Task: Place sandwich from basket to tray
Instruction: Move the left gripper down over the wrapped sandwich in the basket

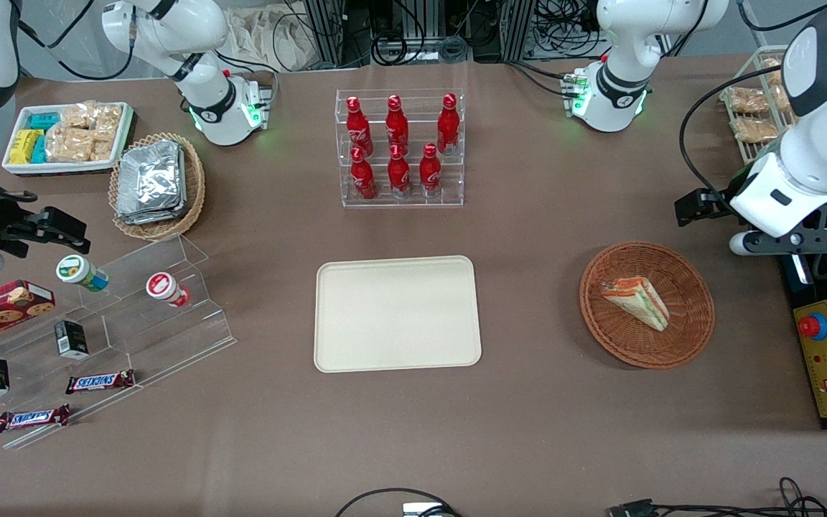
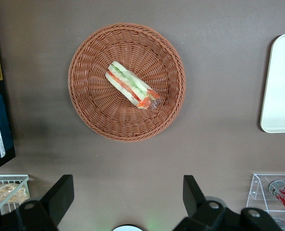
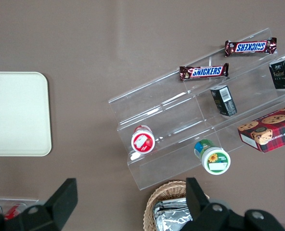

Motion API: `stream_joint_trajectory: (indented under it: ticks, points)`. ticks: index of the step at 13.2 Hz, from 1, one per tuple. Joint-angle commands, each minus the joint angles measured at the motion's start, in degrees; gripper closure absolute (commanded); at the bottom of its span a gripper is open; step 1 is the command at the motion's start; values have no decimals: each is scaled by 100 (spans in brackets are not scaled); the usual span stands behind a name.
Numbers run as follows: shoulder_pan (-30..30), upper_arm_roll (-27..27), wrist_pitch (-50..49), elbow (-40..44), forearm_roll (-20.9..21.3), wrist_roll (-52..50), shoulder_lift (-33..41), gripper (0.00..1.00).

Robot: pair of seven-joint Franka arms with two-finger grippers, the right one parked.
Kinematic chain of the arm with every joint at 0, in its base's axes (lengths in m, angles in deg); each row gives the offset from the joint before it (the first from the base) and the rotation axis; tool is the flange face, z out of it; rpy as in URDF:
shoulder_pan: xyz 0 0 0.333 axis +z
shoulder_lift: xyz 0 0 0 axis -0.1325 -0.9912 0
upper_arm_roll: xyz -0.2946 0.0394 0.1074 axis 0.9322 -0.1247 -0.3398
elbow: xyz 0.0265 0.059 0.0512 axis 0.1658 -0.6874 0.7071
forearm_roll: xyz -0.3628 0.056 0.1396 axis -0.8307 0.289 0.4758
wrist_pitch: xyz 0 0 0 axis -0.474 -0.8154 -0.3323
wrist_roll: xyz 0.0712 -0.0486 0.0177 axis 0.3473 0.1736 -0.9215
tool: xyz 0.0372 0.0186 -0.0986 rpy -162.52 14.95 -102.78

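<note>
The sandwich point(image 1: 636, 301) point(image 2: 132, 86), a wrapped wedge with green and orange-red layers, lies on its side in the round reddish-brown wicker basket point(image 1: 693, 337) point(image 2: 94, 115). The cream tray point(image 1: 397, 314) point(image 2: 282, 82) sits bare at mid-table, beside the basket toward the parked arm's end. My gripper point(image 1: 797, 243) point(image 2: 128, 197) hangs high above the table, a little farther from the front camera than the basket. It is open wide with nothing between its fingers point(image 2: 60, 195).
A clear rack of red bottles point(image 1: 399, 147) stands farther from the front camera than the tray. A control box with a red button point(image 1: 826, 359) and a wire rack of packets point(image 1: 754, 108) sit at the working arm's end. A tan basket of foil packets point(image 1: 155, 183) and acrylic snack shelves point(image 1: 133, 316) occupy the parked arm's end.
</note>
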Motion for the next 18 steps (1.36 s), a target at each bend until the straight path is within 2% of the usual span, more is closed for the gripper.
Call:
stream_joint_trajectory:
  ticks: [1,4,7,9,14,18]
  points:
    - [-31,-145,-13,-53,31,-215,32,0]
    - [-31,-313,-57,-62,-56,-1214,-73,0]
    - [-31,-322,-66,-44,-363,-2805,-433,1]
    - [-40,-313,-5,-44,-504,-3449,-731,1]
    - [-40,-313,355,-193,-505,-3583,-1391,1]
    - [65,-331,1162,-641,-487,-3557,-1603,1]
